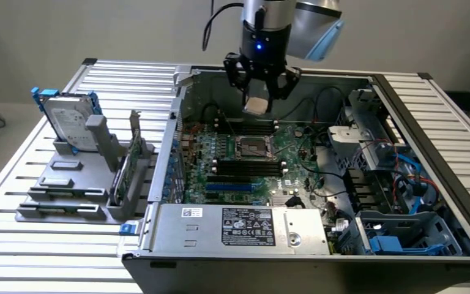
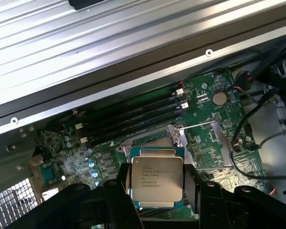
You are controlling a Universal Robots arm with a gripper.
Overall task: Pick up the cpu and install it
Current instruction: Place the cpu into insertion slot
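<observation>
My jaws: They stand wide, but they squeeze two sides of the cpu (image 2: 156, 183). I have hold of it.
Where the cpu is: Up in the air, in the upper middle of the exterior view. It hangs over the open computer case (image 1: 341, 82) and is not in the socket yet.
Socket: The cpu socket (image 1: 251, 147) sits on the green motherboard (image 1: 243, 174), below the chip, in the middle of the exterior view. Its metal frame looks flipped open.
What could go wrong: I only pinch thin edges, so the chip could slip and fall onto the board. If it goes down crooked or turned the wrong way, I think it could bend the socket's tiny pins.
Surface: A counter (image 1: 22, 245) made of shiny metal slats.
Room: A plain pale wall (image 1: 96, 30) behind. At the exterior view's left, a hard drive (image 1: 66, 119) stands in a grey holder (image 1: 63, 190).
</observation>
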